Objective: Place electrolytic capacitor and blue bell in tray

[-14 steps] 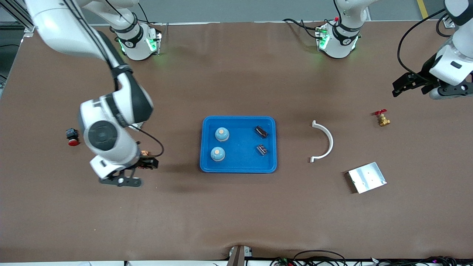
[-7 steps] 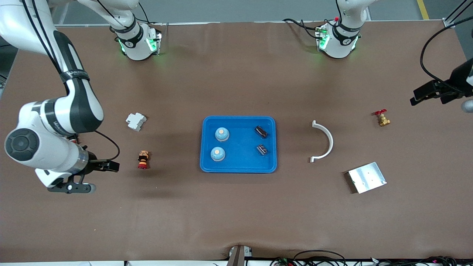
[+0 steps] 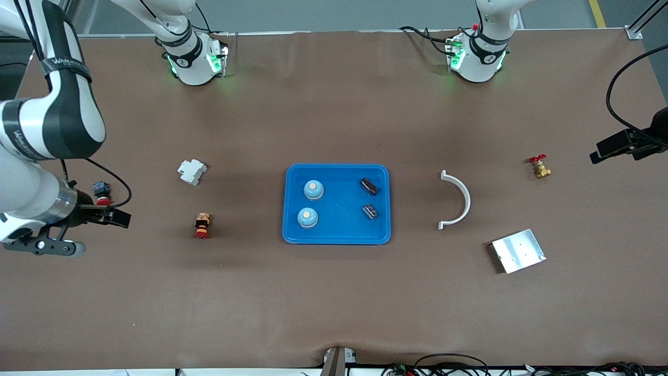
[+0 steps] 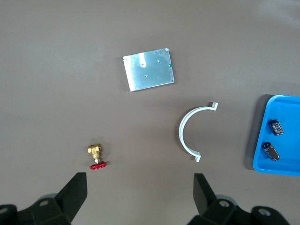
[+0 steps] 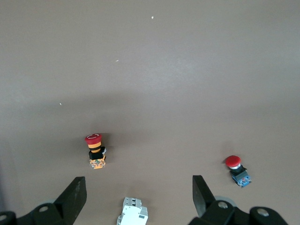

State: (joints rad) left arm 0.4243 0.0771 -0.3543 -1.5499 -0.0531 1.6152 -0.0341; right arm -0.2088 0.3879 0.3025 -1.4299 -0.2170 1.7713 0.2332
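Note:
The bright-blue tray (image 3: 336, 239) lies mid-table. In it stand two blue bells (image 3: 313, 190) (image 3: 307, 217) with pale tops. Two dark electrolytic capacitors (image 3: 369, 185) (image 3: 370, 211) lie in its half toward the left arm's end. The left wrist view shows the tray's edge (image 4: 257, 140) with both capacitors (image 4: 276, 127) (image 4: 271, 151). My right gripper (image 3: 121, 218) hangs open and empty over the right arm's end of the table, its jaws wide in its wrist view (image 5: 138, 194). My left gripper (image 3: 605, 150) hangs open and empty over the left arm's end (image 4: 139, 194).
A white breaker (image 3: 192, 171), a red-capped push button (image 3: 202, 225) and a red-and-blue button (image 3: 101, 192) lie toward the right arm's end. A white curved clip (image 3: 456, 201), a silver plate (image 3: 517, 251) and a brass valve (image 3: 539, 166) lie toward the left arm's end.
The right arm has swung away from the tray toward its end of the table, uncovering the breaker and push button. The left gripper has drawn back toward the table's edge.

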